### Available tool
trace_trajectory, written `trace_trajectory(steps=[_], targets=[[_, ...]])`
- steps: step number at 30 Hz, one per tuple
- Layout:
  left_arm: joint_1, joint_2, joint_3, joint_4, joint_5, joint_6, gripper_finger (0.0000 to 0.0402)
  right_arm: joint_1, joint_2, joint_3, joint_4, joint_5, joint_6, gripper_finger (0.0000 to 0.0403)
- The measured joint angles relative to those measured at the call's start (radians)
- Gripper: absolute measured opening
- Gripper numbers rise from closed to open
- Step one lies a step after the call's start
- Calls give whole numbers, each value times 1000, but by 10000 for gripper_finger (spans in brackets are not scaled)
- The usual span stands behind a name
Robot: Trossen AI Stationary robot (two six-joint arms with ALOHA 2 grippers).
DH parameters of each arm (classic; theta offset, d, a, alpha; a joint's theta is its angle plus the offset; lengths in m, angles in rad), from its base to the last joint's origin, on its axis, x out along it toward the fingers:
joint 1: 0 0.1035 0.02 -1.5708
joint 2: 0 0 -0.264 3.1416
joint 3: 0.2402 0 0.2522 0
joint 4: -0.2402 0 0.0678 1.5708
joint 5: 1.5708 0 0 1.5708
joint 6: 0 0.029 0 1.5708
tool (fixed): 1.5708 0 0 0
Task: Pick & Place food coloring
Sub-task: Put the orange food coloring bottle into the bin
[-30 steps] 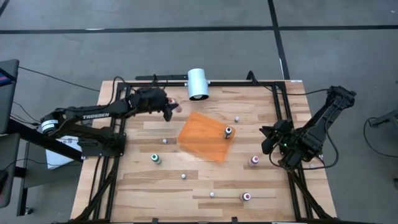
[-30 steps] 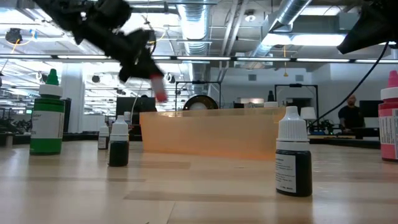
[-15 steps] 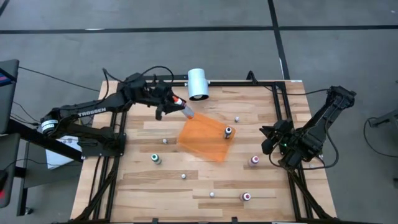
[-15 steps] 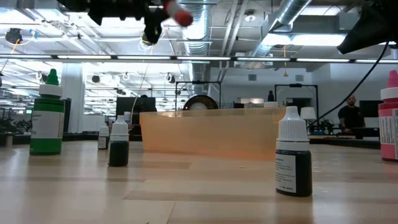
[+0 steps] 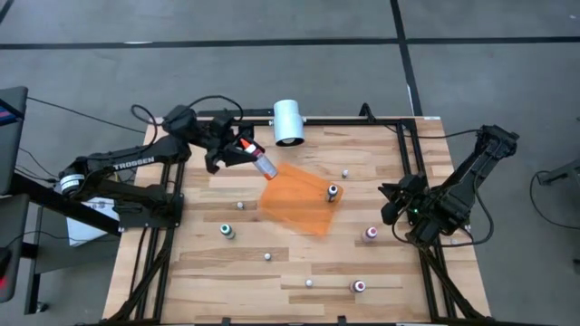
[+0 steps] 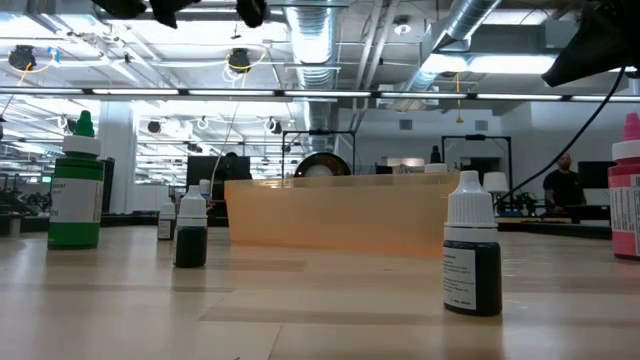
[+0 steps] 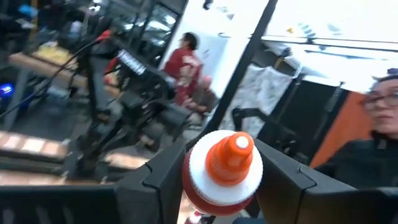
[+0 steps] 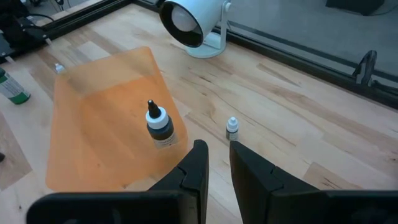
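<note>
9 food coloring bottles (image 5: 332, 191) visible.

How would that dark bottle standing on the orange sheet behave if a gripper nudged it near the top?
The dark bottle looks tall and narrow with a small base, so it would probably tip rather than slide. The orange sheet under it looks smooth, so a low push might slide it instead. Being tiny, it is likely light.

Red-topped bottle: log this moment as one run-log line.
left gripper: shut on red-topped bottle, held above orange sheet edge | right gripper: idle at table's right side | sheet: one dark bottle standing
</note>
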Motion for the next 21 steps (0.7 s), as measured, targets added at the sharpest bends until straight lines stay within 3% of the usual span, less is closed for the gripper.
trace_trajectory(steps=[13,21], targets=[[-79,0,0,407,58,-95,157,0,0,0,0,2,0,56],[-88,0,0,439,58,-120,157,0,0,0,5,3,-23,56]])
